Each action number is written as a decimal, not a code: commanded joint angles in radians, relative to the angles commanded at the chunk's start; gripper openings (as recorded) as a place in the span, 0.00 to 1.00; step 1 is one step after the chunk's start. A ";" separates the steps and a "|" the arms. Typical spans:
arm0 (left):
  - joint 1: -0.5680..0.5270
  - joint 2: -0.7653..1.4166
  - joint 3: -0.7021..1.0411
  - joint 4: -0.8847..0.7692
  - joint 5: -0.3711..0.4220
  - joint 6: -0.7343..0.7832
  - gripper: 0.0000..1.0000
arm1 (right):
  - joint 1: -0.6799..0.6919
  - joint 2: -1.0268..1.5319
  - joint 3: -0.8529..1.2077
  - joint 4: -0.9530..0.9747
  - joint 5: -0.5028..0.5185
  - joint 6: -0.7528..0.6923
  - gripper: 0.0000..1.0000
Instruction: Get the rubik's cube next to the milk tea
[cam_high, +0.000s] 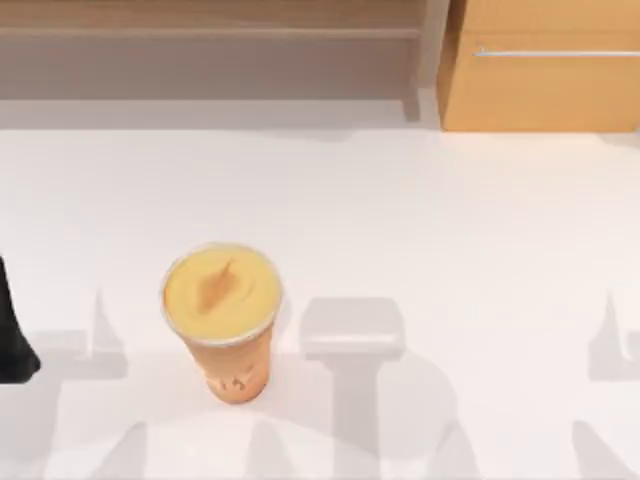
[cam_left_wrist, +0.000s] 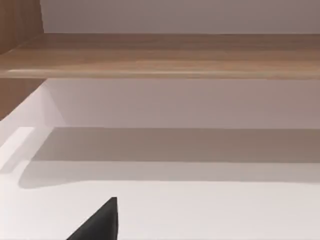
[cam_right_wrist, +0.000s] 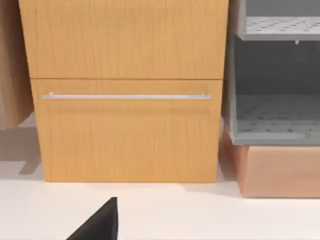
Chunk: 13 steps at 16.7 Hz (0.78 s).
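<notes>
The tall tapered clear plastic cup of orange-tan milk tea (cam_high: 222, 318) stands upright on the white desk (cam_high: 430, 230), left of the desk's middle and toward the near edge in the top view. Its flat, sealed yellow-orange round top faces up, and small dark marks sit low on its side.

At the top view's far left edge, a black part of my left arm (cam_high: 12, 335) reaches onto the desk, well apart from the cup and level with it. The cup lies to the right of that arm, with bare white desk between them. In the left wrist view a black tip of the left gripper (cam_left_wrist: 100, 222) pokes in above the desk surface, facing a long wooden shelf (cam_left_wrist: 165, 55) along the back wall; whether this gripper is apart or together I cannot tell.

In the right wrist view a black tip of the right gripper (cam_right_wrist: 100, 222) likewise shows above the desk, facing a light wooden drawer cabinet (cam_right_wrist: 125, 90) with a thin silver bar handle (cam_right_wrist: 125, 96). Just beside the cabinet stands a grey perforated rack (cam_right_wrist: 275, 120) on a tan base. I cannot tell the right gripper's state either. The same cabinet sits at the desk's back right corner in the top view.
</notes>
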 joint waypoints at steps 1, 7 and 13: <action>0.000 0.000 0.000 0.000 0.000 0.000 1.00 | 0.000 0.000 0.000 0.000 0.000 0.000 1.00; -0.037 0.161 0.161 0.030 -0.031 0.000 1.00 | 0.000 0.000 0.000 0.000 0.000 0.000 1.00; -0.125 0.683 0.631 0.083 -0.110 0.009 1.00 | 0.000 0.000 0.000 0.000 0.000 0.000 1.00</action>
